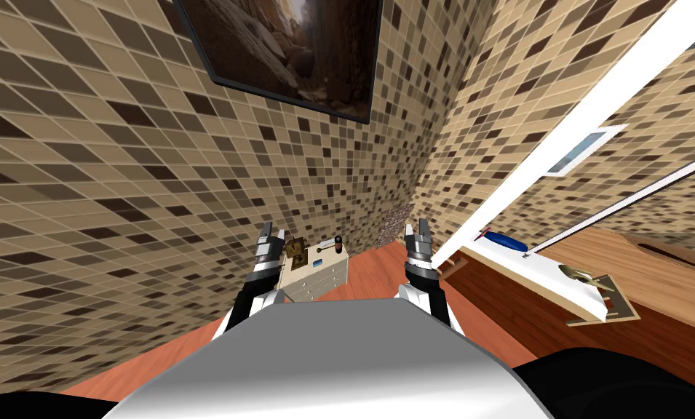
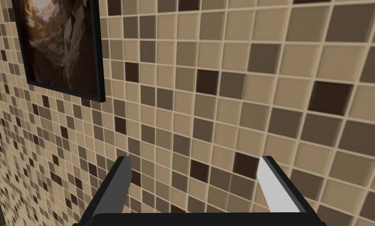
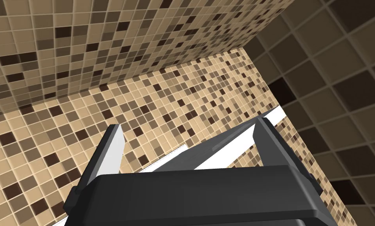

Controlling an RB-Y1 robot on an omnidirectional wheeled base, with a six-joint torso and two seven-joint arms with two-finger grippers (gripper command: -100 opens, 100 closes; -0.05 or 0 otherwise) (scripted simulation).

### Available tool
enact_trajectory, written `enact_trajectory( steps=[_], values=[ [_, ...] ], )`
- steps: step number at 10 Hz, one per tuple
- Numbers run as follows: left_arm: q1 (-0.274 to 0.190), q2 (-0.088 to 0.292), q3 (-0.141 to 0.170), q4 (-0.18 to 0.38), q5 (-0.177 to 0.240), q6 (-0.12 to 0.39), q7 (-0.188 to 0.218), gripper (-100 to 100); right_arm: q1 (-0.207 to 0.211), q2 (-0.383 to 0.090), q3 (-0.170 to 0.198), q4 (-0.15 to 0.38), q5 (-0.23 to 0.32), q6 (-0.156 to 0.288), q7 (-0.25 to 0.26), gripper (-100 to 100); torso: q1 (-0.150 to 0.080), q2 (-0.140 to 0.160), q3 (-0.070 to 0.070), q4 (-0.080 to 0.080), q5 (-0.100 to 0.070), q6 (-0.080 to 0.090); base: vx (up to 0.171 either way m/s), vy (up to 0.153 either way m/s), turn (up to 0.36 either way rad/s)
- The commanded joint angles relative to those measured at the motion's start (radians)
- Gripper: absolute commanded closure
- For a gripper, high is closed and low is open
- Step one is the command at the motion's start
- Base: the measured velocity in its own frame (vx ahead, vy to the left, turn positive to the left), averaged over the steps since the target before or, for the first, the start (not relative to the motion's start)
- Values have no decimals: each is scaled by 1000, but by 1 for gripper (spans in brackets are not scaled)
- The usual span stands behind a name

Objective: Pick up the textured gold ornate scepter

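Note:
A small gold ornate object (image 1: 581, 276), which looks like the scepter, lies on a long white top (image 1: 538, 275) over a wooden cabinet at my right, well away from both hands. My left gripper (image 1: 272, 234) is raised in front of my chest; its fingers (image 2: 275, 184) stand open with nothing between them, facing a tiled wall. My right gripper (image 1: 418, 230) is held up near the room's corner. It too is open and empty, as the right wrist view's gripper (image 3: 188, 127) shows.
A small pale chest of drawers (image 1: 316, 275) stands against the tiled wall ahead, with a brownish-gold item (image 1: 295, 252) and a black-and-brown cylinder (image 1: 329, 246) on top. A blue object (image 1: 506, 241) lies farther along the white top. A dark-framed picture (image 1: 295, 51) hangs above.

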Motion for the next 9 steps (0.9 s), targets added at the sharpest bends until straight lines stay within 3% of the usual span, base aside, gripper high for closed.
enact_trajectory(
  steps=[1,6,9],
  values=[
    [6,31,-1,-2,1,-2,5,-100,0,0,0,0,0,0,0,0,0,0,0,0,0,0,-10,4,-18],
    [52,135,-7,-7,20,-13,41,-100,0,0,0,0,0,0,0,0,2,2,1,1,0,0,-30,15,-48],
    [110,190,-4,10,61,-14,89,-100,0,0,0,0,0,0,0,0,1,3,2,1,0,0,-37,13,-180]
  ],
)
